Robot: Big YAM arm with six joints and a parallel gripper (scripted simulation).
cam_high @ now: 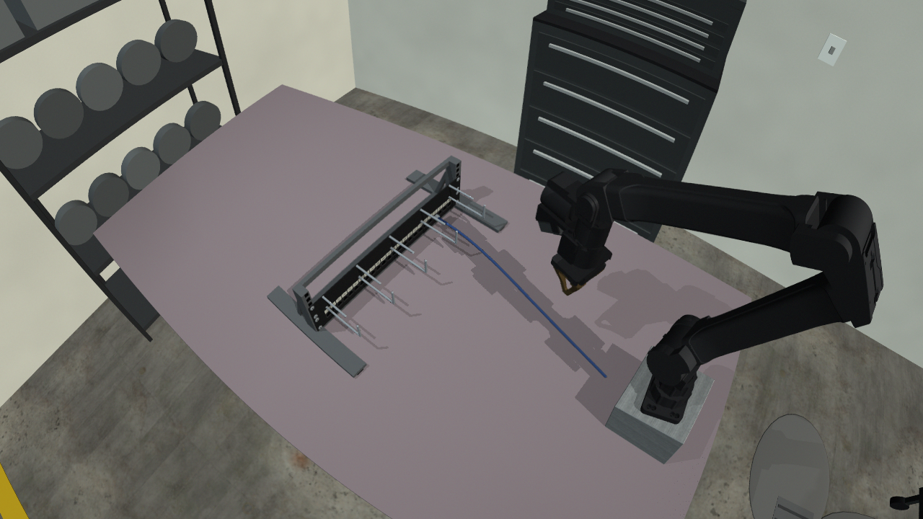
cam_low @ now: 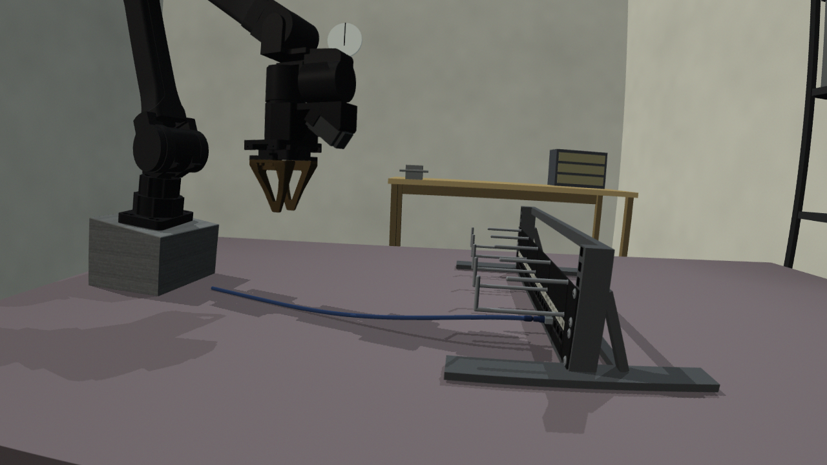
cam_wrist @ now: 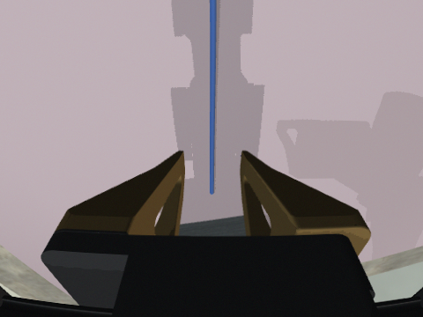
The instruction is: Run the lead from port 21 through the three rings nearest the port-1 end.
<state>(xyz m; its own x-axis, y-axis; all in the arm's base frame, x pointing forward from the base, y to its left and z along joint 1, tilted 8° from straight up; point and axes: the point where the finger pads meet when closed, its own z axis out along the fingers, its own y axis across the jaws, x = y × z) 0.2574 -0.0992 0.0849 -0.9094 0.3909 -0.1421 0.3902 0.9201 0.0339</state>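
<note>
The blue lead (cam_high: 528, 303) (cam_low: 358, 315) (cam_wrist: 213, 65) runs from a port near the far end of the black patch panel (cam_high: 387, 254) across the table (cam_high: 226, 193). Its free end (cam_high: 603, 374) (cam_low: 214, 287) lies by the robot's base block (cam_high: 635, 419) (cam_low: 150, 254). The grey rack (cam_high: 368, 228) (cam_low: 590, 289) stands upright with metal rings (cam_high: 377, 287) (cam_low: 491, 231) sticking out in front; the lead passes through none of the three at the port-1 end. My gripper (cam_high: 571, 291) (cam_low: 281, 209) (cam_wrist: 212, 160) hangs well above the lead near its free end, fingers partly open, pointing down and empty.
A shelf of grey rolls (cam_high: 96, 129) stands beyond the table's left edge. A black drawer cabinet (cam_high: 613, 83) stands behind the arm. A wooden side table (cam_low: 508, 188) stands in the background. The lead's free end lies near the table edge by the base block.
</note>
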